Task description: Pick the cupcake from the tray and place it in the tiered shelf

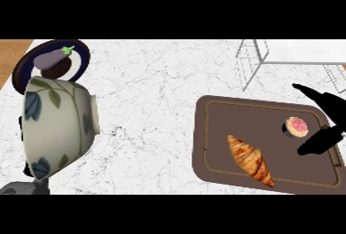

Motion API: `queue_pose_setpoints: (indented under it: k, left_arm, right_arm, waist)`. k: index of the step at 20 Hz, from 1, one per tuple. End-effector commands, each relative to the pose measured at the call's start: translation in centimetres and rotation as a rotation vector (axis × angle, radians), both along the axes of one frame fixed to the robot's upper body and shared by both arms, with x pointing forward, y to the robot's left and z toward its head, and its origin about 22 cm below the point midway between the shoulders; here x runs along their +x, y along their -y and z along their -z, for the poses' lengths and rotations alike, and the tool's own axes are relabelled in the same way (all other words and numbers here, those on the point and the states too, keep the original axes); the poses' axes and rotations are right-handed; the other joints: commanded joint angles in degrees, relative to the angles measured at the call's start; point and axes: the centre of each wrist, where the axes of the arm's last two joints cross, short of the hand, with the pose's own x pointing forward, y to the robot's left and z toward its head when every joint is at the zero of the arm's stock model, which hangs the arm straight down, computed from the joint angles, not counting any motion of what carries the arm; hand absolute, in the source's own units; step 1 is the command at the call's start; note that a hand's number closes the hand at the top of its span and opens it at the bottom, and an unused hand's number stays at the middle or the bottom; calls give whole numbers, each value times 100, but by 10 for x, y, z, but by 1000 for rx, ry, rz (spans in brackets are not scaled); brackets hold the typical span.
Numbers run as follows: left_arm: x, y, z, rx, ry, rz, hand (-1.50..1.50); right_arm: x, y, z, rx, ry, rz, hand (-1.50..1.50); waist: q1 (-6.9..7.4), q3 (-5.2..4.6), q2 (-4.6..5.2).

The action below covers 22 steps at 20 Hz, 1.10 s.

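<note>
while open, right hand (323, 123) flanks cupcake (296, 126).

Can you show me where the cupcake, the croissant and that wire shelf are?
cupcake (296, 126): head view, on its pink-frosted top, right part of the tray.
croissant (251, 159): head view, on its golden middle, lying slantwise on the tray.
tiered shelf (251, 58): head view, on its left wire frame, upper right.

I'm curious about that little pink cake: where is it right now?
In the head view, the cupcake sits on the brown tray at the right, just beyond the croissant, beside the right hand.
</note>
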Motion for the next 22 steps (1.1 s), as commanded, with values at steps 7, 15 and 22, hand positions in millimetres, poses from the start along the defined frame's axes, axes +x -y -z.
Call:
queue_pose_setpoints:
  k: [7,15,22]
  left_arm:
    - [-10,8,9,-32,-53,18,0]
    - [1,9,8,-61,-69,36,0]
    - [0,17,16,-50,-63,46,0]
  right_arm:
    - [19,-7,23,10,45,9,-150]
    - [32,-15,47,15,58,-25,-150]
    - [10,-9,88,-27,-46,-259,150]
  waist:
    - [19,-65,49]
    - [15,-65,53]
    - [2,-63,61]
